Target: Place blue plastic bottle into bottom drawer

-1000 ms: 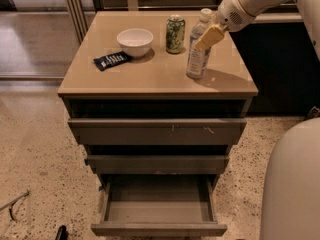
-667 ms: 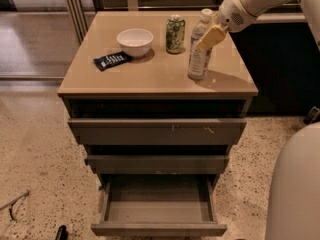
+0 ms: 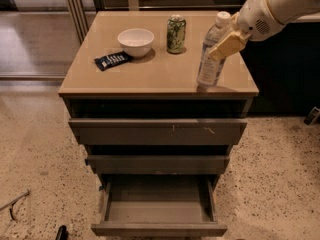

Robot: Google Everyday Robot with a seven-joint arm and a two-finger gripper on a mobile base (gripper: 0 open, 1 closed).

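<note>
The blue plastic bottle [image 3: 207, 68], clear with a white cap and a blue-white label, stands slightly tilted near the front right corner of the cabinet top [image 3: 150, 76]. My gripper [image 3: 219, 45] comes in from the upper right and is shut on the bottle's upper part. One yellowish finger [image 3: 228, 43] lies across the bottle's front; the other finger is hidden behind it. The bottom drawer [image 3: 159, 229] is pulled out below and shows an empty grey-brown inside.
A green patterned can [image 3: 176, 34], a white bowl [image 3: 135, 42] and a dark snack packet [image 3: 112, 60] lie on the cabinet top. The top drawer [image 3: 157, 131] and the middle drawer [image 3: 157, 164] are slightly open. Speckled floor surrounds the cabinet.
The bottle and my gripper have shifted together a little to the right and toward the cabinet's front edge. Nothing else has moved.
</note>
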